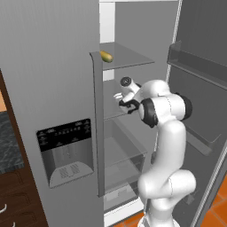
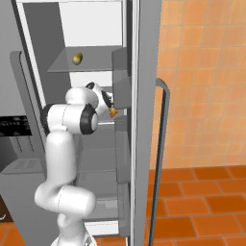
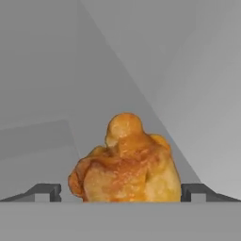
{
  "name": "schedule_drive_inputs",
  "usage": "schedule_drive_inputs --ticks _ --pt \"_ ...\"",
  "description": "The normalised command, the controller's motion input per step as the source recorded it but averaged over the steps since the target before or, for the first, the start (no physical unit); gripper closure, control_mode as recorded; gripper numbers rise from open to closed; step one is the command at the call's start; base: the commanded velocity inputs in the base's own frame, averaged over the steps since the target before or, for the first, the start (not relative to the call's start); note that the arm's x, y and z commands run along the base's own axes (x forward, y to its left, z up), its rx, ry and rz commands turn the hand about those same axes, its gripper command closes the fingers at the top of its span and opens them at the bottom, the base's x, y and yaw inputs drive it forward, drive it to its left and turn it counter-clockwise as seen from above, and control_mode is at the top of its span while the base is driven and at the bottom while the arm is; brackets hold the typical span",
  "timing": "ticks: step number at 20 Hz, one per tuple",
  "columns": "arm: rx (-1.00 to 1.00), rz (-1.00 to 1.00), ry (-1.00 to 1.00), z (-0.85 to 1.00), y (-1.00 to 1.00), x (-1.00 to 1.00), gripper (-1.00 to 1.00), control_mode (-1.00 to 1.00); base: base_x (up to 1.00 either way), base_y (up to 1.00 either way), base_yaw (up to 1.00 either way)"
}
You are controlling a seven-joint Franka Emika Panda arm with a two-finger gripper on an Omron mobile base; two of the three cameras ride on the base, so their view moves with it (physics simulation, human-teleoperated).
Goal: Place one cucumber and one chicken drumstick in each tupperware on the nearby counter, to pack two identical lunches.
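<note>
An orange-brown chicken drumstick (image 3: 127,162) lies on a grey fridge shelf, right in front of the hand camera. My gripper (image 3: 120,192) is open, one fingertip (image 3: 47,192) on each side of the drumstick with a small gap to it. In the right base view the drumstick (image 2: 113,113) shows just past the gripper (image 2: 109,106), inside the fridge. A yellow-green cucumber (image 1: 106,56) rests on the glass shelf above, also seen from the right (image 2: 77,58). A strip of the dark speckled counter (image 1: 8,146) shows at far left. The tupperware is out of view.
The arm reaches into the open fridge between the closed left door with its dispenser panel (image 1: 66,150) and the open right door (image 2: 139,120). Glass shelves (image 1: 128,57) and a drawer (image 1: 124,155) lie above and below the hand. Brown drawers (image 1: 13,199) sit under the counter.
</note>
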Motion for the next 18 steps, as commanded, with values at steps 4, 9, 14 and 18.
schedule_drive_inputs --ticks 4,9,14,18 --pt "-0.02 0.00 0.08 -0.31 0.00 0.49 1.00 -1.00 0.00 0.00 0.00" --pt "-0.05 0.00 0.06 -0.29 -0.01 0.26 1.00 -1.00 0.00 0.00 0.00" --pt "-0.01 0.00 0.00 -0.03 -0.04 -0.21 1.00 -1.00 0.00 0.00 0.00" --pt "0.00 0.00 -0.20 0.11 -0.02 -0.89 1.00 -1.00 0.00 0.00 0.00"
